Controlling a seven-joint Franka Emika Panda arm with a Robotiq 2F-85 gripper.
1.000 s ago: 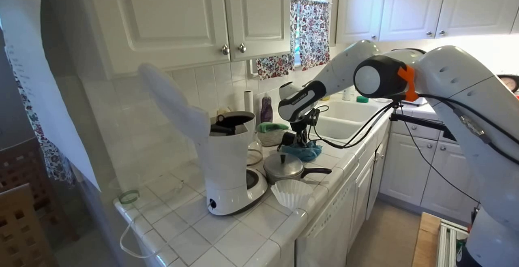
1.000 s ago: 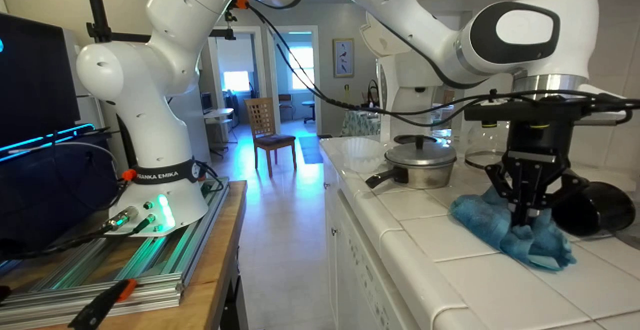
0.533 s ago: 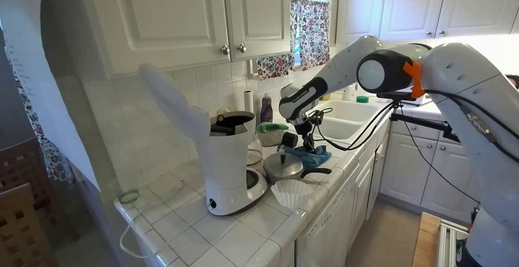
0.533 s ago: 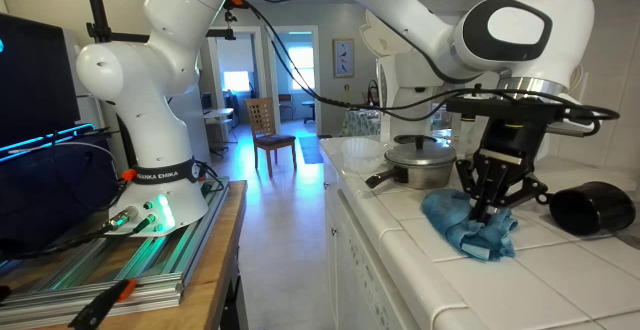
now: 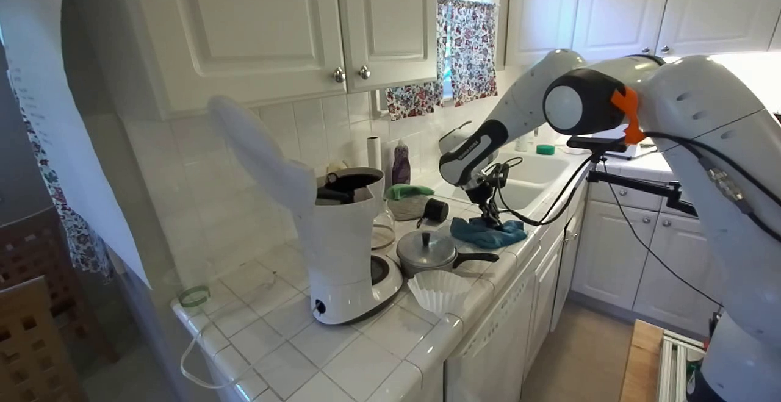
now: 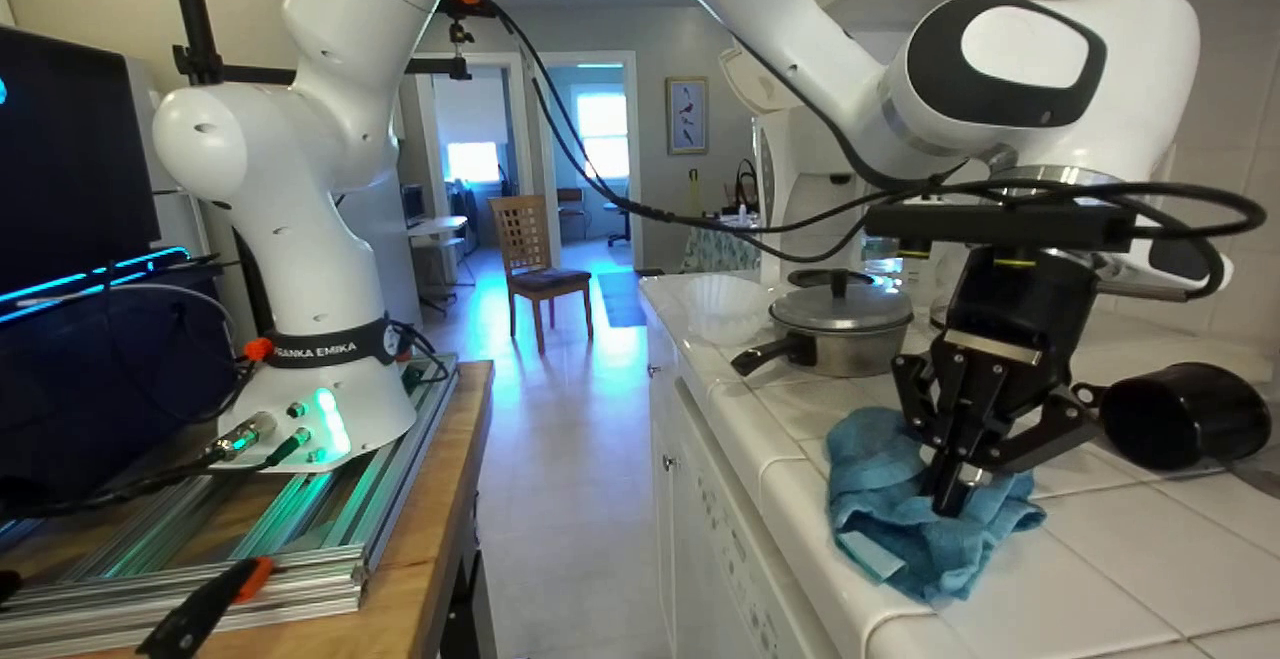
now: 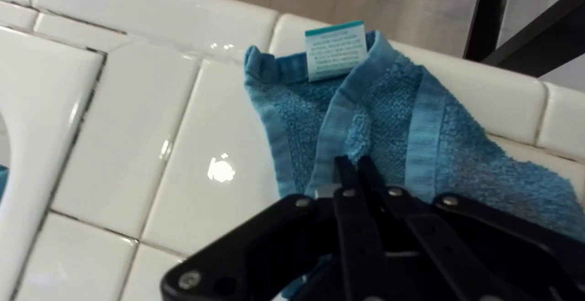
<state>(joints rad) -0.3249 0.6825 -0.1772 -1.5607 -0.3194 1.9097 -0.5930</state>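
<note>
My gripper (image 7: 355, 161) points down with its two fingers close together, and a fold of the blue cloth (image 7: 384, 104) is pinched between the tips. The cloth lies crumpled on the white tiled counter near its front edge, and a white printed label (image 7: 336, 52) sticks out from its hem. In both exterior views the gripper (image 6: 948, 499) (image 5: 493, 224) is tilted and its fingertips press into the cloth (image 6: 880, 469) (image 5: 488, 237). Part of the cloth is hidden under the gripper. A black cup (image 6: 1185, 417) lies on its side close beside the gripper.
A lidded saucepan (image 5: 427, 252) stands near the cloth, its handle toward the counter's front edge. A paper coffee filter (image 5: 439, 289) and a white coffee maker (image 5: 341, 268) are beyond it. A white double sink (image 5: 540, 170) is on the other side. A purple bottle (image 5: 401, 164) stands behind.
The gripper has slid the blue cloth along the counter, away from the black cup and toward the front edge and the sink. The gripper has tilted, and the cup has stayed in place.
</note>
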